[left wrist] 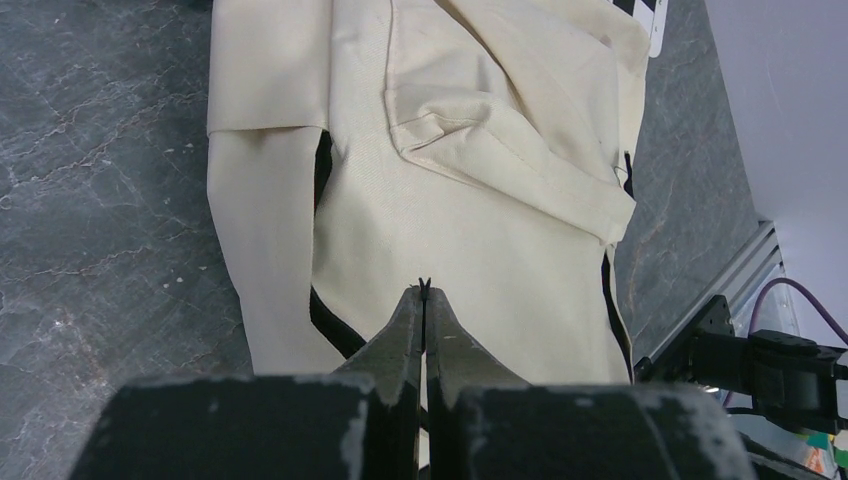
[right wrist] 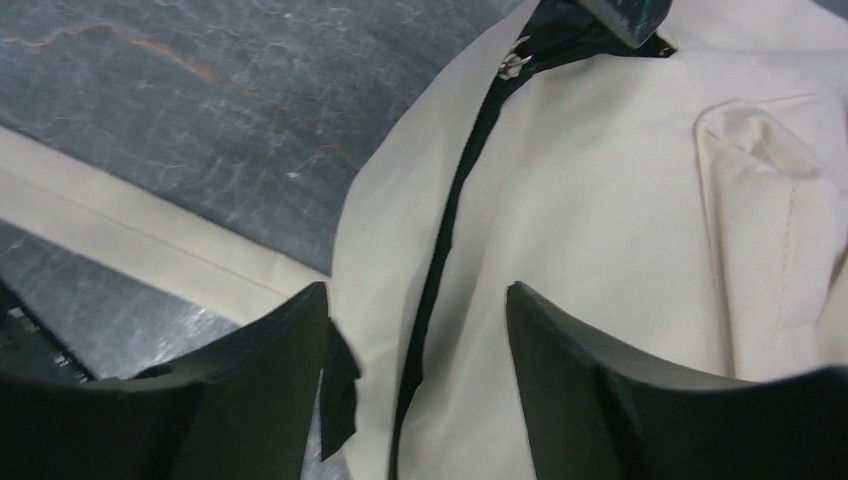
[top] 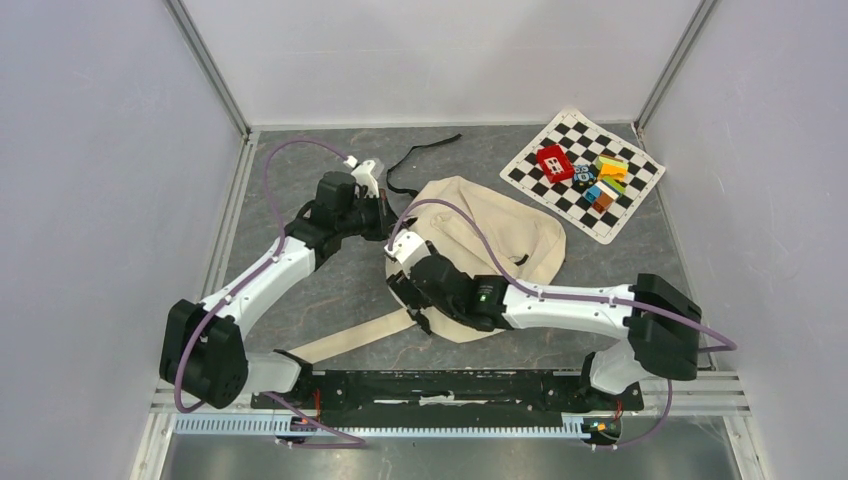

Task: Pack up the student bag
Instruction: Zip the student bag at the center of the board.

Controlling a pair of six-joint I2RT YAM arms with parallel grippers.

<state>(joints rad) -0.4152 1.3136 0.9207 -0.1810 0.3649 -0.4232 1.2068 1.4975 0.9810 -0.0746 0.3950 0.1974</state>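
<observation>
Held left gripper (left wrist: 424,290) jaws pressed together at the backpack (left wrist: 480,200). Held right gripper (right wrist: 418,300) jaws wide apart over its black zipper (right wrist: 455,215).

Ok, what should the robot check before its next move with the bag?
1. Right fingers open over the student bag's black zipper: ok.
2. Left fingers shut: ok; what they pinch: cannot tell.
3. Bag lying on the table: ok.
4. Bag opened: cannot tell.
5. Coloured blocks inside the bag: not ok, they sit on the chequered mat.
</observation>
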